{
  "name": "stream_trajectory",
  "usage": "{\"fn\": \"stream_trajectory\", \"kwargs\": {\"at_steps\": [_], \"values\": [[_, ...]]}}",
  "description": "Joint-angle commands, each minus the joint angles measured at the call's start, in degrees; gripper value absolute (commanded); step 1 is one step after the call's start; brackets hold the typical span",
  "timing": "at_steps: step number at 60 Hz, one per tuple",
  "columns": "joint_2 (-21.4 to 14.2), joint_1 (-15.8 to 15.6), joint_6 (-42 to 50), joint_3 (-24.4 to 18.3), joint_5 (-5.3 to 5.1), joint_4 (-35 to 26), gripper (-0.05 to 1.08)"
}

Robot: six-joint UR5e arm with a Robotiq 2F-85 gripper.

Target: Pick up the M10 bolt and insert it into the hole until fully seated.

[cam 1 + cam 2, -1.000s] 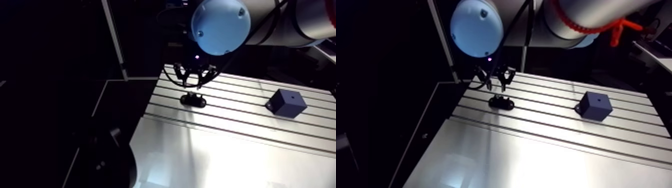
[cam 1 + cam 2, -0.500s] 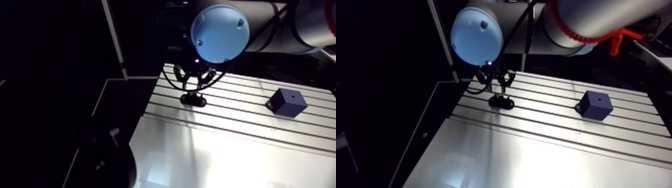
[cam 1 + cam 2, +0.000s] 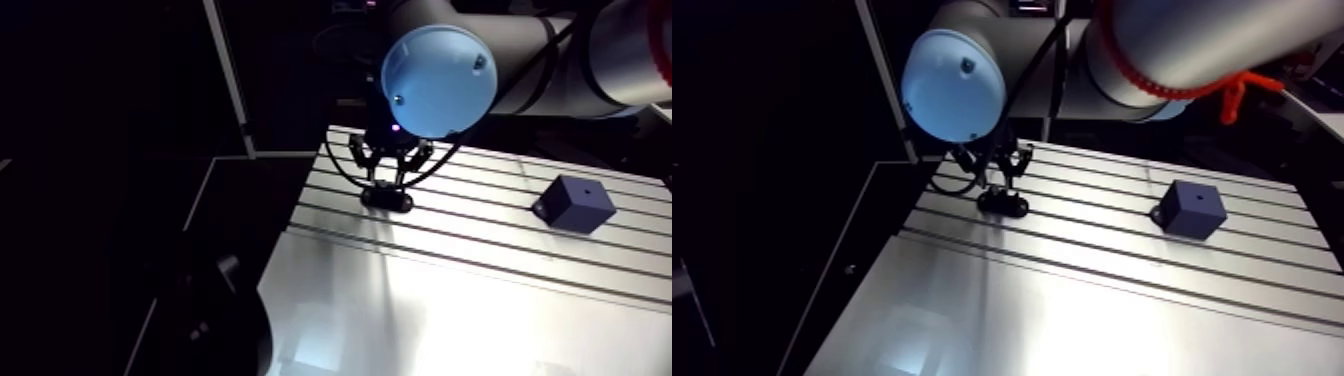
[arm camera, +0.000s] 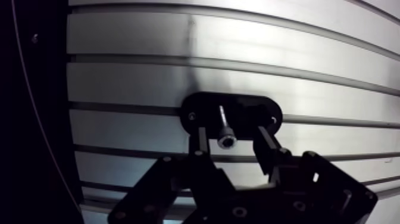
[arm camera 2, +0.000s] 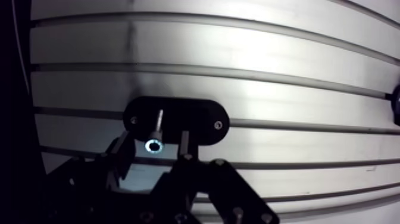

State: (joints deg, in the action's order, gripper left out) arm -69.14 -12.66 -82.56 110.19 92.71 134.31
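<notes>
Slotted aluminium table as work surface. Carries a black oval holder plate lying across one slot, with a silver socket-head M10 bolt standing in it, head up toward the wrist camera. Two-finger black gripper directly above, fingers spread either side of the bolt head, gaps visible on both sides, no contact. Dark blue cube block with a small top hole, well apart along the table.

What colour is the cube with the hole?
Dark blue, close to navy. The cube shows best in the arm view.
</notes>
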Motion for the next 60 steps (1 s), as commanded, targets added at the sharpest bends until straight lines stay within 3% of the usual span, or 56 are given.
{"fn": "stream_trajectory", "kwargs": {"at_steps": [1, 60], "values": [[0.02, 0.0, -0.01, 0.25, -0.03, 0.04, 0.5], [0.9, 0.0, -0.01, 0.08, -0.11, 0.04, 0.63]]}}
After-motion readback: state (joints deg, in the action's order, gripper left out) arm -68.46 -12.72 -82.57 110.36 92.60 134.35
